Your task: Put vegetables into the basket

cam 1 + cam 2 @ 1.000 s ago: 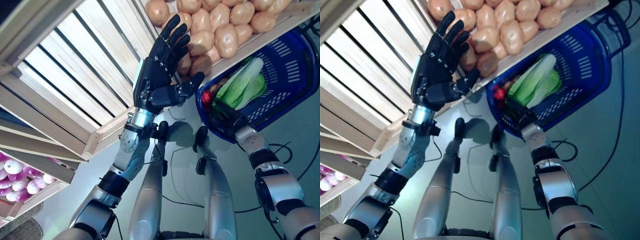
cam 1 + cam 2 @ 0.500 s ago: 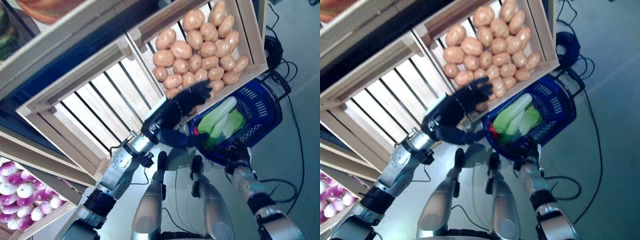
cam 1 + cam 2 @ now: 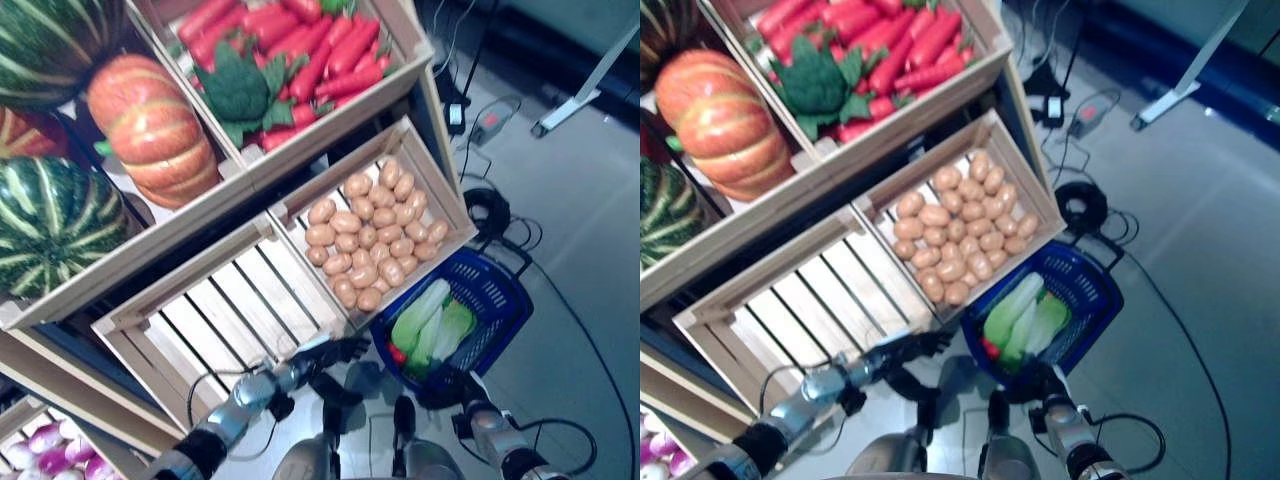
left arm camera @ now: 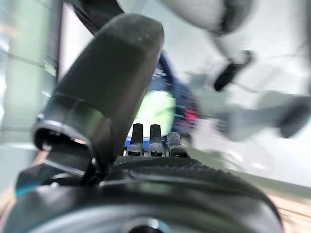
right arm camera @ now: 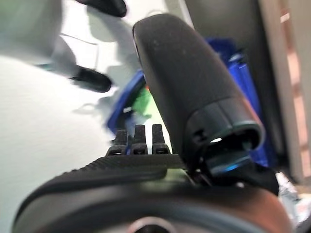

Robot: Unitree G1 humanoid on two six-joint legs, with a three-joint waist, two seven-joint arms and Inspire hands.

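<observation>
The left hand is extended with its fingers straight and apart, holding nothing, just below the front edge of the potato crate. The right hand sits at the near rim of the blue basket, which hangs beside the stand above the grey floor; whether its fingers are curled round the rim or handle cannot be told, as the eye views show only a dark mass there and its wrist view shows only the thumb and a row of fingertips.

Contents of the basket: pale green leafy greens and a small red item at the near end. Contents of the stand, outward from the hand: potatoes in the nearest crate; an empty slatted crate to the left; on the shelf above, red carrot-like roots with a dark leafy bunch, an orange pumpkin and striped green melons.

Handling, as judged: a potato is firm, rounded, moderately heavy and not fragile; it may roll from a loose pinch, so it is best enclosed across its middle by fingers and thumb. The greens are light and crushable.

No legible writing or label is visible.
</observation>
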